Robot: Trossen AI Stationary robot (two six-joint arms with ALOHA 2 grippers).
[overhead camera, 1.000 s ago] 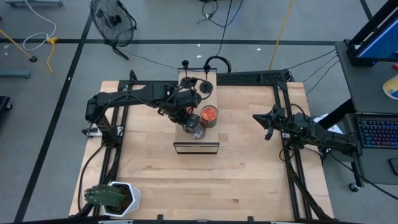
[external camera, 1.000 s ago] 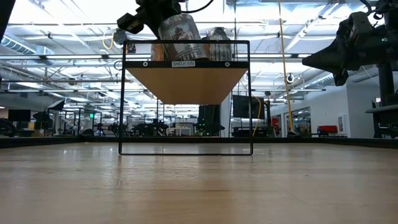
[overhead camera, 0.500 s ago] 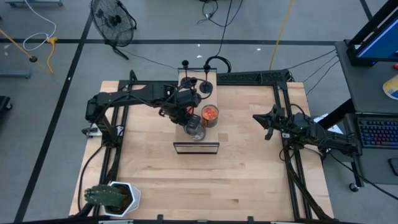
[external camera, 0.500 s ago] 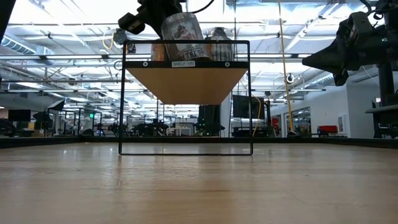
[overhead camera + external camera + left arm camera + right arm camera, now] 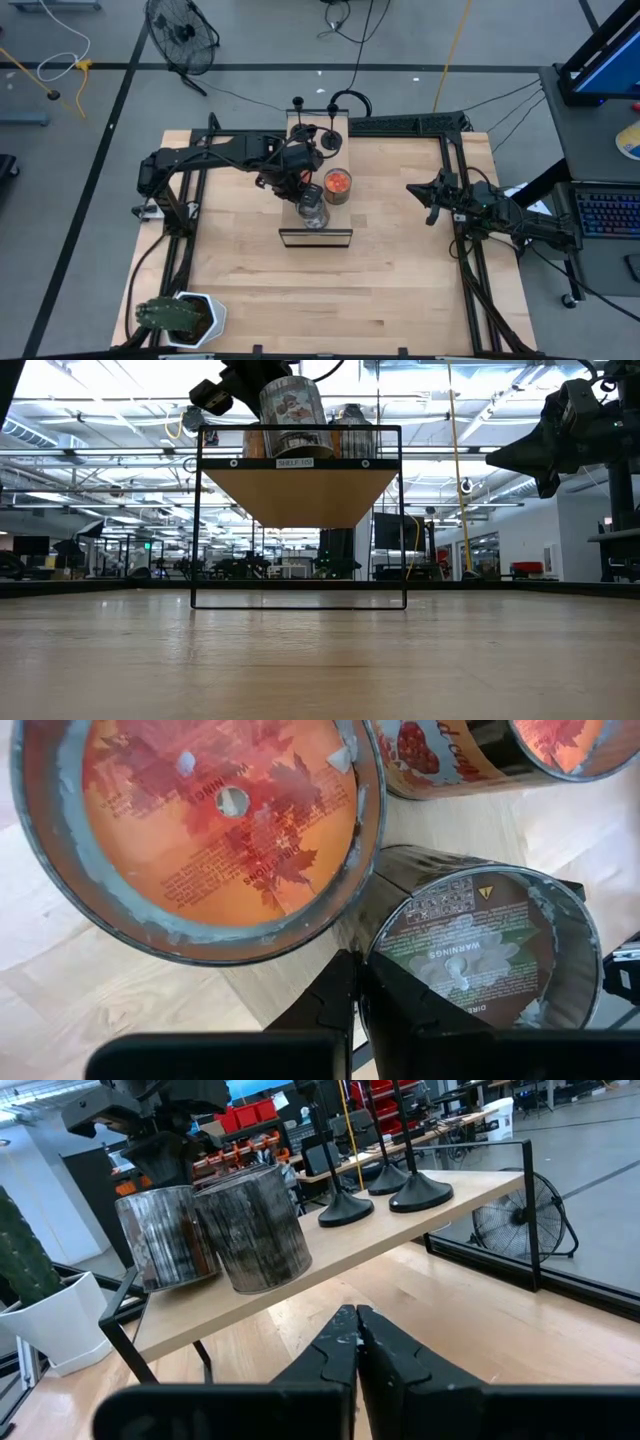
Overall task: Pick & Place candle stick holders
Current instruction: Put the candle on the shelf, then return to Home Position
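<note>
A raised wooden shelf [image 5: 316,222] in a black wire frame stands at the centre of the table [image 5: 380,290], carrying three candle jars and, at its 12 o'clock end, the three black candle stick holders [image 5: 390,1185], each upright on a round disc base, close together and clear of both arms. The left gripper [image 5: 298,178] hangs over the shelf's middle, directly above the silvery jar [image 5: 292,412], which stands on the shelf at its 6 o'clock end; its fingers [image 5: 335,995] lie almost together in the left wrist view, just beside the rim of a jar with a green warning label [image 5: 470,945], and whether they press on that rim cannot be told. An orange-topped jar [image 5: 338,184] sits just beside at 3 o'clock. The right gripper [image 5: 432,203] waits at the table's 3 o'clock edge, well apart from the shelf, fingers [image 5: 345,1345] pressed together on nothing. A potted cactus [image 5: 172,317] stands at the table's 7 o'clock corner.
</note>
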